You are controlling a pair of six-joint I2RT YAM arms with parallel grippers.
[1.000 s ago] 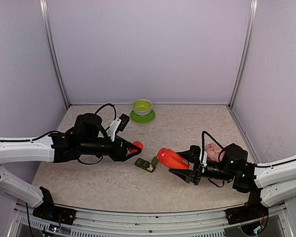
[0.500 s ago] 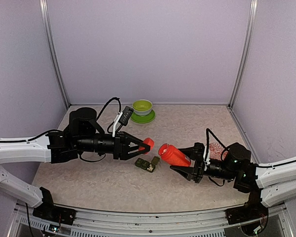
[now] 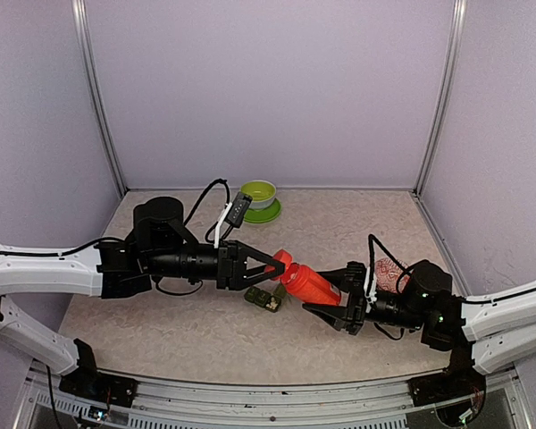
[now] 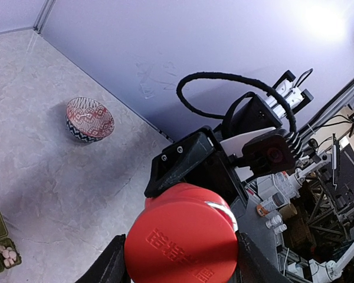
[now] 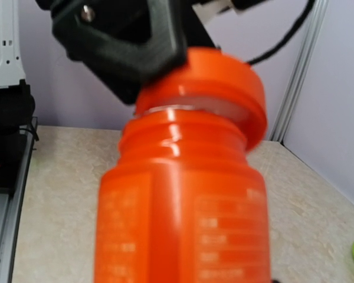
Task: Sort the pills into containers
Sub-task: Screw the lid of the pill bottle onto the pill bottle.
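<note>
The right hand grips the red bottle high above the bench. The left hand clamps the cap, apparently so the opposed grips can twist it.

White-shelled arms with black joints, looping black cables, small screws.

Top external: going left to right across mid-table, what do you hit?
left gripper holding the red cap → red bottle → red-and-white patterned bowl. Left out, overlapping the gripper: lime-green bowl, pill containers.
</note>
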